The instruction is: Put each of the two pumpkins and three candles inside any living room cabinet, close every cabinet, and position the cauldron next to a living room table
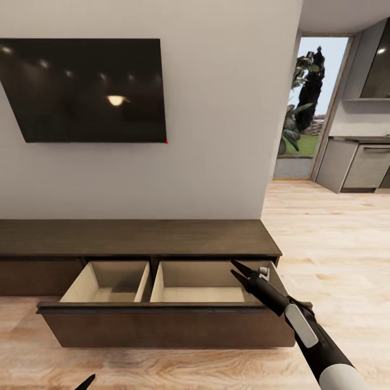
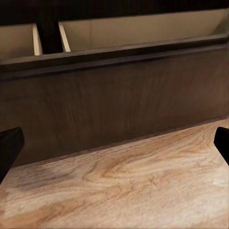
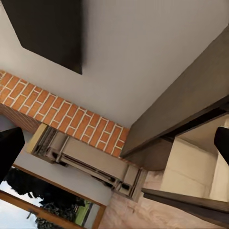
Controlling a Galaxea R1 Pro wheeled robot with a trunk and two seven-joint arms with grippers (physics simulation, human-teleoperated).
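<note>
From the head camera, the cabinet stands under the TV with its wide drawer pulled out, both pale compartments bare. The right gripper hangs over the drawer's right end, fingers spread. The left wrist camera shows the drawer front above plank floor, with the left gripper spread wide. The right wrist camera shows a brick column, the cabinet top and spread fingertips.

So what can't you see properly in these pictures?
- Front floor of the open drawer: hidden by its own front panel, head view.
- Left gripper: cut off by the bottom edge, head view.
- Right gripper: looks empty; jaws open.
- Kitchen counter: too far to make out.
</note>
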